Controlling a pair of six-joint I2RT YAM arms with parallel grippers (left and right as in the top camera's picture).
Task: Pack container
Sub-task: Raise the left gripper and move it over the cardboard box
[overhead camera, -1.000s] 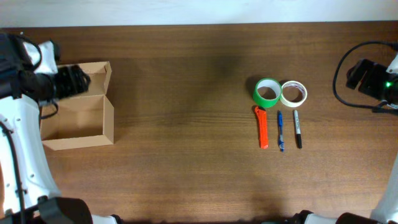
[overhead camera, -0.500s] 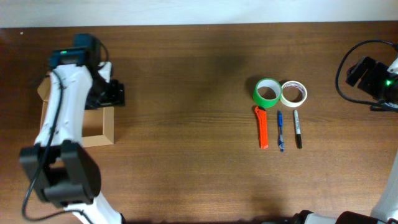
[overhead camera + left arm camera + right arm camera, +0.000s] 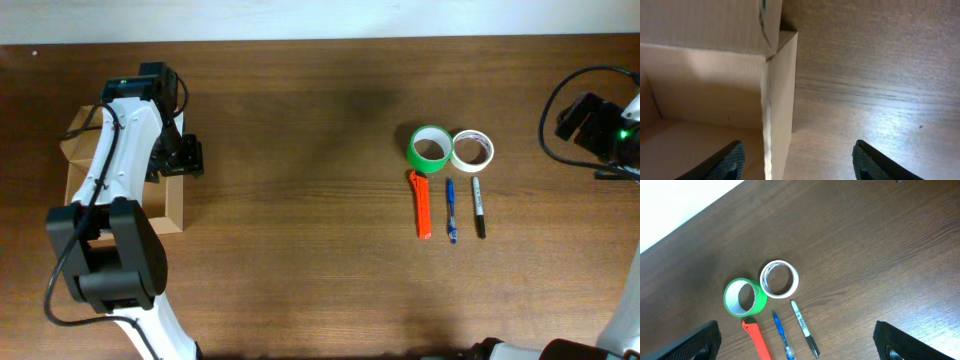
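Observation:
The container, a tan cardboard box [image 3: 172,205], stands open at the table's left side, its lid flap folded back on the far side. My left gripper [image 3: 180,157] hangs over the box's right wall. In the left wrist view the left gripper [image 3: 797,161] is open and straddles that wall [image 3: 781,95], one finger inside the box and one over the table. My right gripper [image 3: 598,128] is open and empty, high at the far right; the right wrist view shows its open jaws [image 3: 800,345] above the items.
Right of centre lie a green tape roll [image 3: 430,149], a white tape roll [image 3: 472,149], an orange box cutter [image 3: 422,205], a blue pen [image 3: 451,210] and a black marker [image 3: 479,207]. A white strip runs along the table's far edge.
My left arm has swung in from the left edge to above the box, then shifted slightly right over its right wall. The right arm and the items have not moved.

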